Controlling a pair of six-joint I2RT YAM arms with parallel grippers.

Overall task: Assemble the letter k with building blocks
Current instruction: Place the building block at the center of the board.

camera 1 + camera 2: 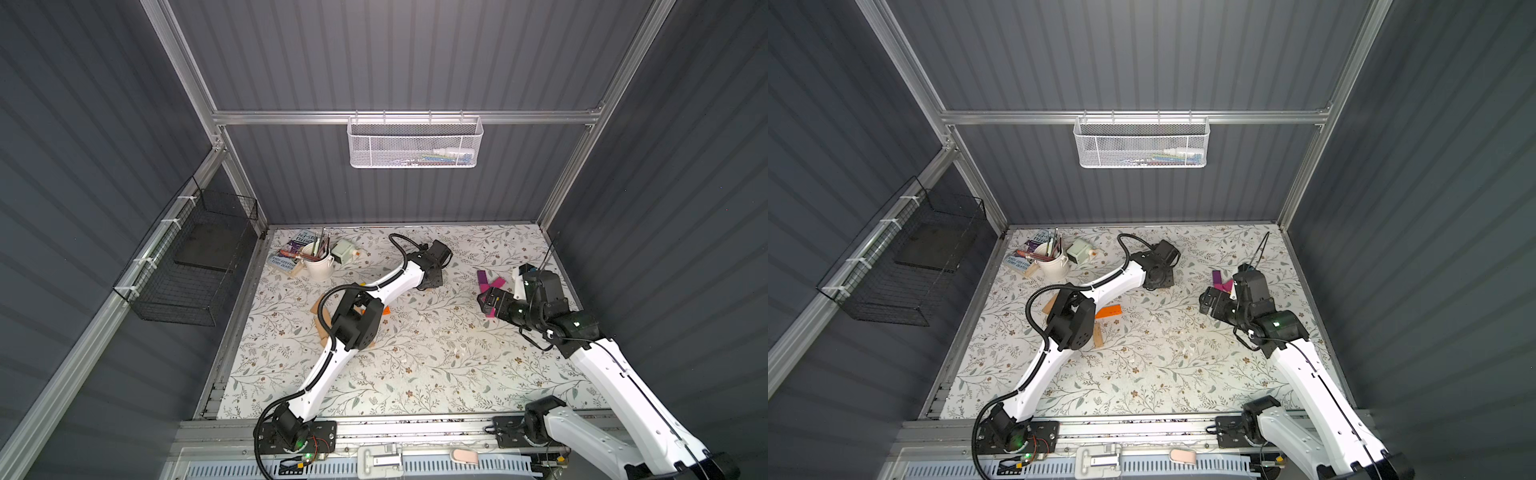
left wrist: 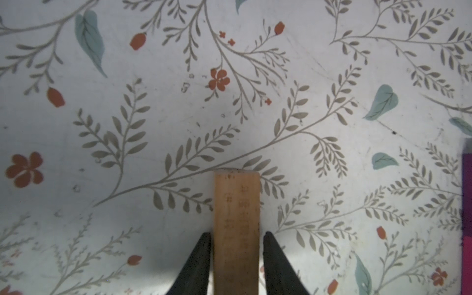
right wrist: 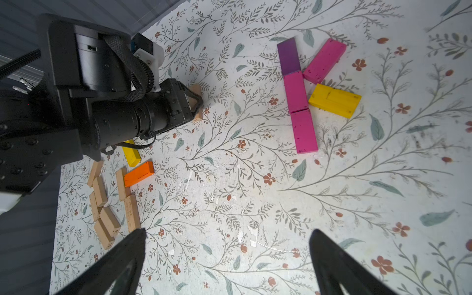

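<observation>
In a top view, one orange plank (image 1: pixel 1108 311) lay in front and to the left of the left gripper (image 1: pixel 1158 280). Left wrist: its jaws stood slightly apart, flanking one speckled tan plank (image 2: pixel 236 199). Right wrist: the right gripper (image 3: pixel 229 231) gaped empty; ahead lay three pink planks (image 3: pixel 296 92), one purple plank (image 3: pixel 288 56), two yellow planks (image 3: pixel 334 101).

Joined blocks (image 3: pixel 296 92) on the right, loose planks (image 3: pixel 100 189) left of them, cup (image 1: pixel 319 268) far left.
</observation>
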